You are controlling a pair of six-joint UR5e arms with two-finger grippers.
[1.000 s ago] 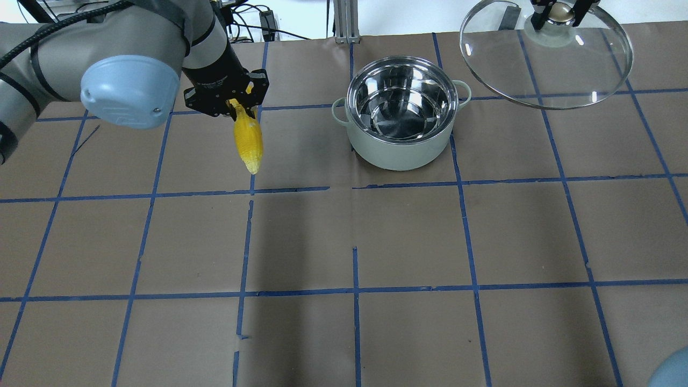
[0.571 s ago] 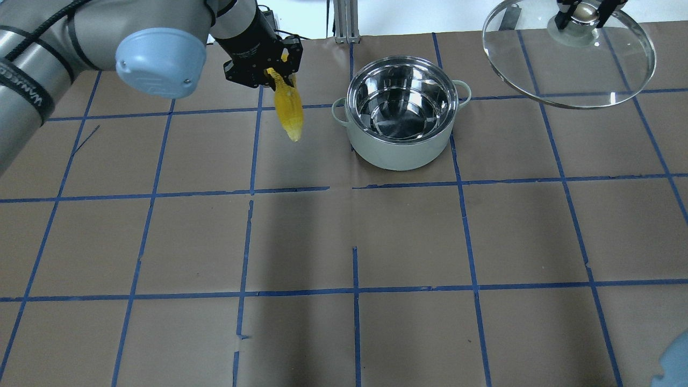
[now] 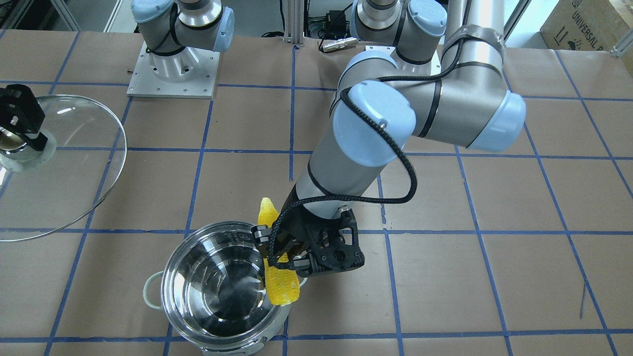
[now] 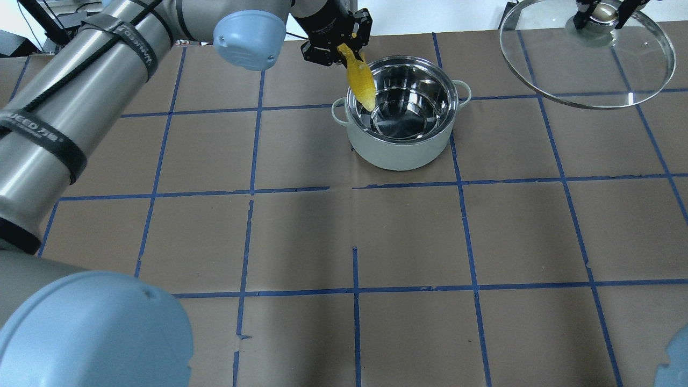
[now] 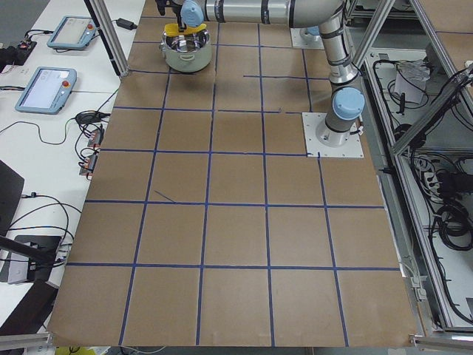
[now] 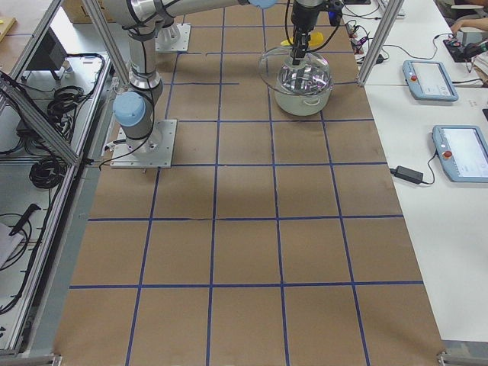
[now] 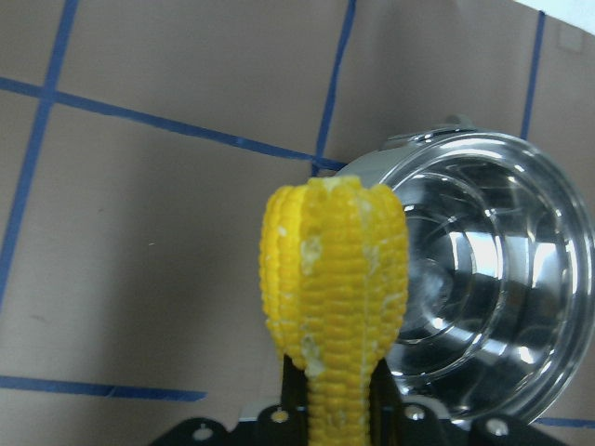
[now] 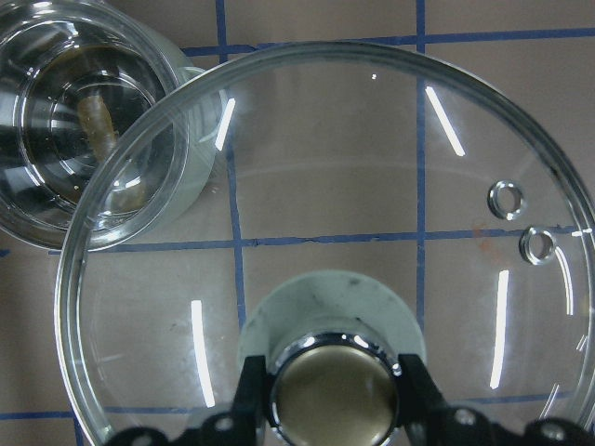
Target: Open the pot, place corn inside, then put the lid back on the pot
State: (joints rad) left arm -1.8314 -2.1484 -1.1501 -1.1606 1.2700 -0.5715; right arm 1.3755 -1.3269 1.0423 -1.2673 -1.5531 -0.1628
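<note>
The steel pot (image 4: pixel 400 153) with mint handles stands open at the table's far middle. My left gripper (image 4: pixel 344 48) is shut on the yellow corn (image 4: pixel 360 80), which hangs tilted over the pot's left rim, above the opening. The left wrist view shows the corn (image 7: pixel 335 288) beside the pot (image 7: pixel 502 279). In the front view the corn (image 3: pixel 283 286) is at the pot's rim (image 3: pixel 163 289) in my left gripper (image 3: pixel 292 257). My right gripper (image 4: pixel 601 15) is shut on the knob of the glass lid (image 4: pixel 564 70) and holds it in the air at the far right. The knob (image 8: pixel 333 386) shows in the right wrist view.
Brown paper with a blue tape grid covers the table (image 4: pixel 355 242). The left arm's elbow (image 4: pixel 247 32) reaches across the far left. Both arm bases (image 3: pixel 173 69) stand at the robot's side. Tablets and cables (image 6: pixel 457 149) lie on the side bench beyond the table edge.
My left gripper has carried the corn to the right, from left of the pot to over its left rim. My right gripper has moved the lid a little further right.
</note>
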